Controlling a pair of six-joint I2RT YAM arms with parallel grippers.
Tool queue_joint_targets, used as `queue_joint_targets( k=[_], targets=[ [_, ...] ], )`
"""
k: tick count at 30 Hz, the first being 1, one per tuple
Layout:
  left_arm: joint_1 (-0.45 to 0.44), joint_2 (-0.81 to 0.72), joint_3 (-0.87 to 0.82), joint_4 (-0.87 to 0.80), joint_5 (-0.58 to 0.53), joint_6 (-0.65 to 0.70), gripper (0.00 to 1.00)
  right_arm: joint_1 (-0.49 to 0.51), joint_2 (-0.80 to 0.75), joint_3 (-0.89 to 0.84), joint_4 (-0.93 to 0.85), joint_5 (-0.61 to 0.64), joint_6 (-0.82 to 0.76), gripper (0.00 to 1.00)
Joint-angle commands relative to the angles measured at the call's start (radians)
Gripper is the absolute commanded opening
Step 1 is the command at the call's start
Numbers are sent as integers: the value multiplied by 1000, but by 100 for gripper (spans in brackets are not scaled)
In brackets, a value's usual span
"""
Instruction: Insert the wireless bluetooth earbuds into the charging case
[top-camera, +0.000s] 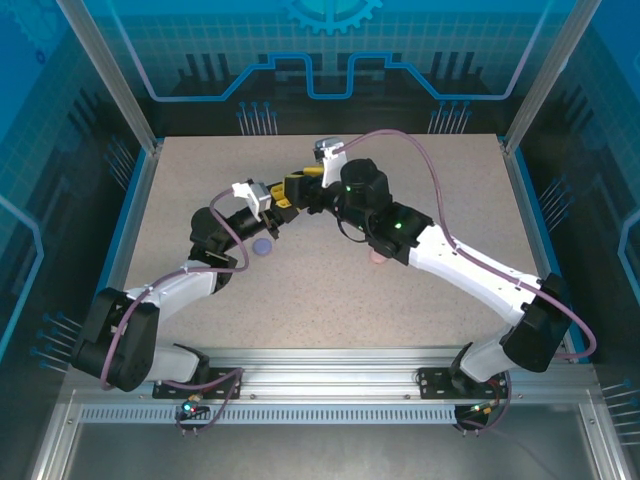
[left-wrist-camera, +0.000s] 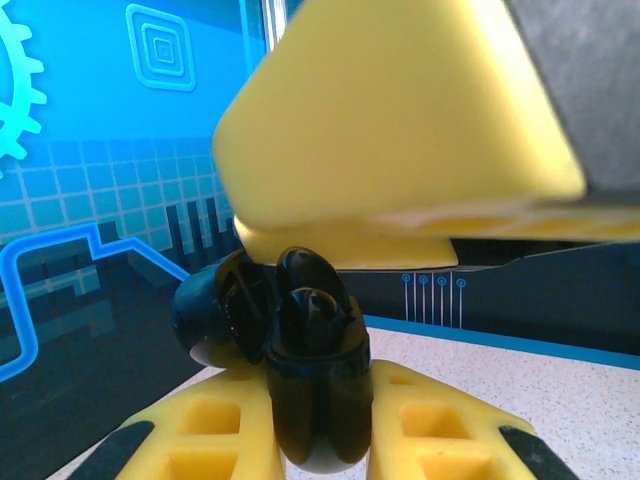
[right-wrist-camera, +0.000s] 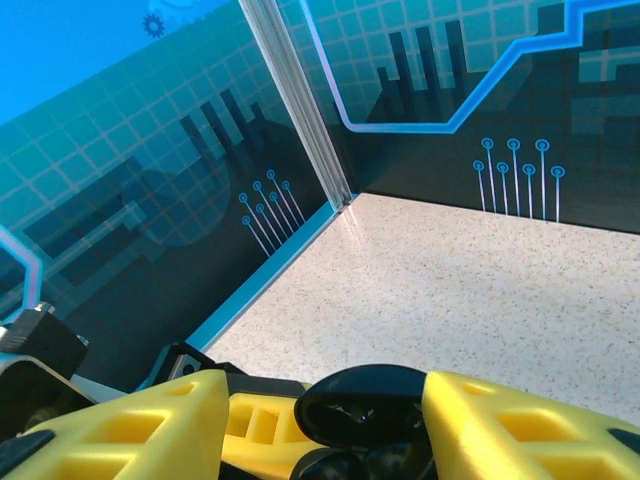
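Clamped in my left pincer (left-wrist-camera: 320, 440) sits a glossy black plastic charging case (left-wrist-camera: 315, 400), open; my right pincer (right-wrist-camera: 330, 415) gapes around it.

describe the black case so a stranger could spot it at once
High above the speckled table, look where both arms meet. There the left claw grips a black charging case with its lid flipped open. The purple piece and pink piece lie on the table; this one is black and held.
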Motion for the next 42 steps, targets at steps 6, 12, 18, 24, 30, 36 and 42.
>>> queue_joint_targets(
  k=[6,12,18,24,30,36,42],
  targets=[
    [-10,-25,30,63,56,2,0,-56,-7,52,36,-22,66,74],
    [-11,-19,34,61,58,-1,0,-80,-27,59,43,-43,80,79],
    [-11,-13,36,58,72,-6,0,-155,-23,121,-77,-122,125,78],
    [-11,8,48,53,101,2,0,-231,85,306,-329,-281,131,67],
    [-13,62,63,66,129,-4,0,-260,207,483,-537,-355,96,37],
    [-17,87,78,53,143,-1,0,-267,310,595,-652,-409,71,20],
    [-18,92,90,30,143,15,0,-260,363,626,-716,-464,58,15]
  ],
)
